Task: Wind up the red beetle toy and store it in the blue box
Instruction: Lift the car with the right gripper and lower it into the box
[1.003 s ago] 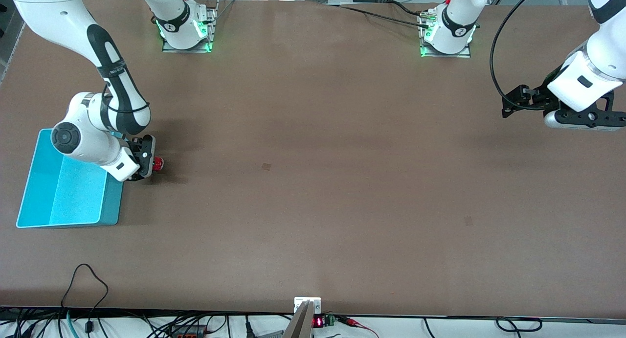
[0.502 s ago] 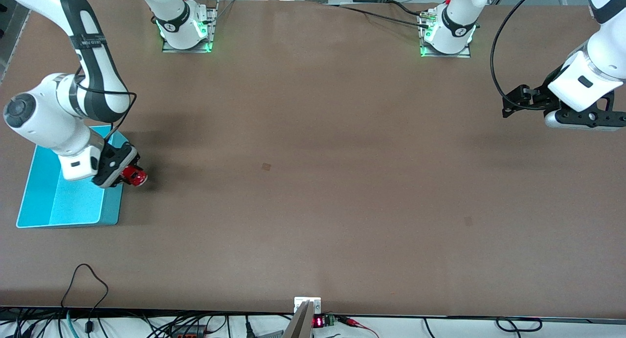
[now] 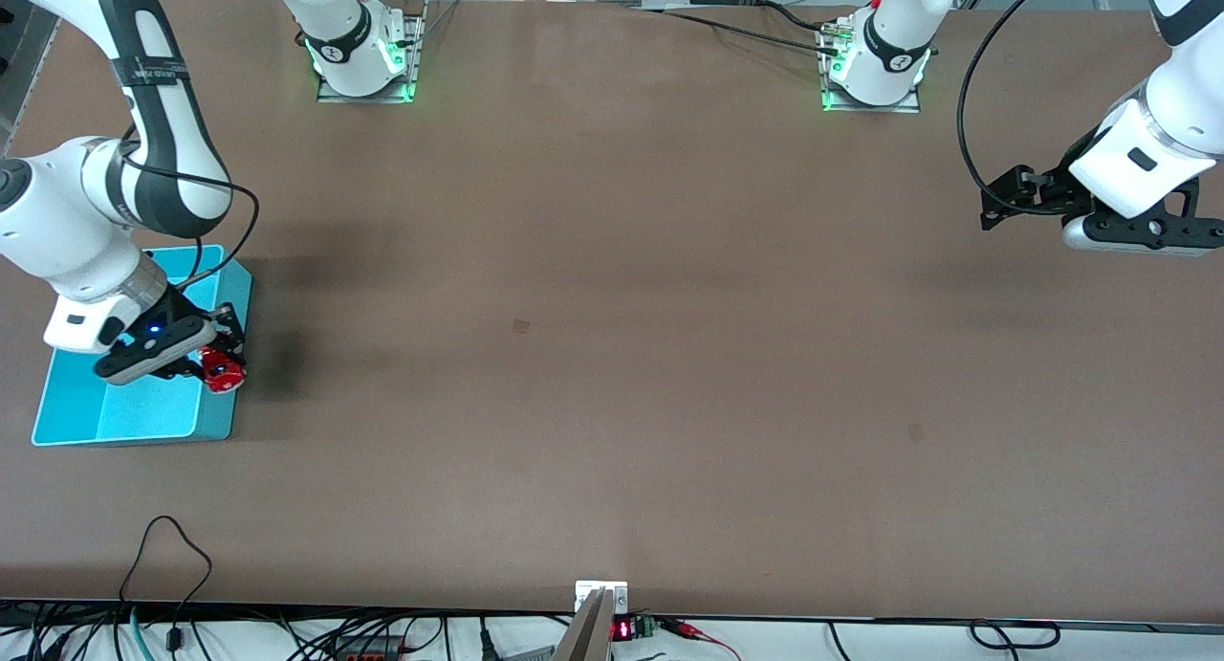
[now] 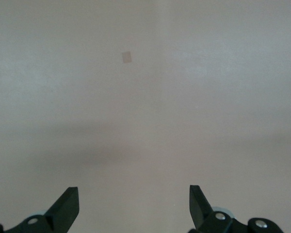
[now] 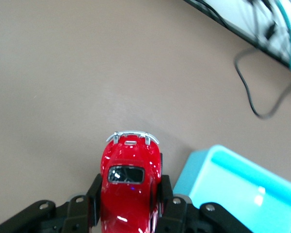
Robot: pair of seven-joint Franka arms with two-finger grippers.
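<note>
Right claw (image 3: 218, 363) clamped on red beetle toy (image 3: 225, 376) – up over blue box (image 3: 143, 407) wall nearest counter (image 3: 612, 355) middle. Left claw (image 4: 134, 206) wide open, empty – waiting above left arm's end.

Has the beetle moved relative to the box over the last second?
Yes. Held in the right gripper, the beetle has swung from beside the box to over its wall, toward the front camera.
</note>
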